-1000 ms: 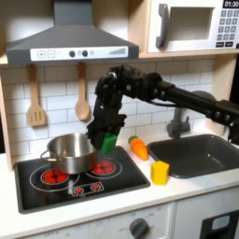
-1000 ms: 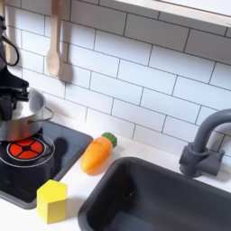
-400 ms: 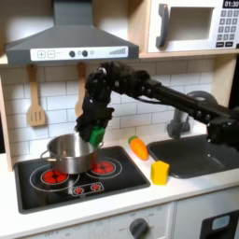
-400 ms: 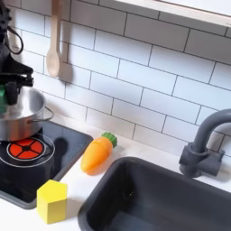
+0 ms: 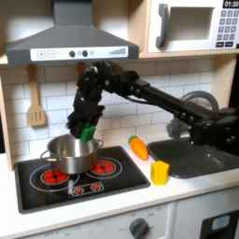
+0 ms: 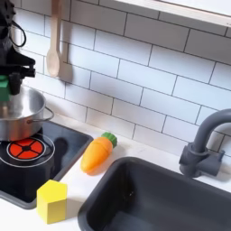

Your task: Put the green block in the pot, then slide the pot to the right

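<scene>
Soft, even lighting; low-resolution, slightly blurred pictures.
Highlights are seen on the shiny round steel pot [image 5: 69,154] in the first exterior view, and faint shadows are cast beneath objects on the white surface [image 6: 108,185].

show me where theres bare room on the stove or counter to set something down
Free: the front right burner beside the pot, and the counter strip between the carrot and the yellow block. Crowded: over the pot, where the end effector holds the green block; the yellow block sits beside the sink.

The tool [image 6: 7,86] holds the green block [image 6: 4,88] just above the pot [image 6: 27,113].
</scene>
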You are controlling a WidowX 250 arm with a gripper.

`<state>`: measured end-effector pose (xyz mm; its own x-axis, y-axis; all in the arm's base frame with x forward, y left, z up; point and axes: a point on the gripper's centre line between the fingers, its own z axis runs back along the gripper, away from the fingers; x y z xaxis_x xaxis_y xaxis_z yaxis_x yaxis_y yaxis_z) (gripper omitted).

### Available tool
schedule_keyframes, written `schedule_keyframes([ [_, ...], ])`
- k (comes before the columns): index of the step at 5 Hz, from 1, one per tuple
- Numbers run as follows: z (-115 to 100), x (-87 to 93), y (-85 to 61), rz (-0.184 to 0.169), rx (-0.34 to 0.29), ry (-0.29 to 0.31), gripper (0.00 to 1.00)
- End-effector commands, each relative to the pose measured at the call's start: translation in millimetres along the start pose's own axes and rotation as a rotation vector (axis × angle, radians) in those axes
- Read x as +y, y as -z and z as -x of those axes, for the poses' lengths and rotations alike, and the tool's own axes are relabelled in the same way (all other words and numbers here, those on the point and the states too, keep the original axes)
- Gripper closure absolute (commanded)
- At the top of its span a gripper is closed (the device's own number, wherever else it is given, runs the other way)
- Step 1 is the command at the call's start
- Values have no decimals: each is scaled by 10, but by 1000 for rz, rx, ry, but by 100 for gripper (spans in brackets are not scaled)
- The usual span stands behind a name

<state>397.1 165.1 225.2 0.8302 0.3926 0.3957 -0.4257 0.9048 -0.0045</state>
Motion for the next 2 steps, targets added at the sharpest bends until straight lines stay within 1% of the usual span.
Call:
schedule_keyframes([
  [1, -111, -38, 103, -11, -19, -3, 100],
  [2, -120, -62, 193, -8, -19, -7, 100],
])
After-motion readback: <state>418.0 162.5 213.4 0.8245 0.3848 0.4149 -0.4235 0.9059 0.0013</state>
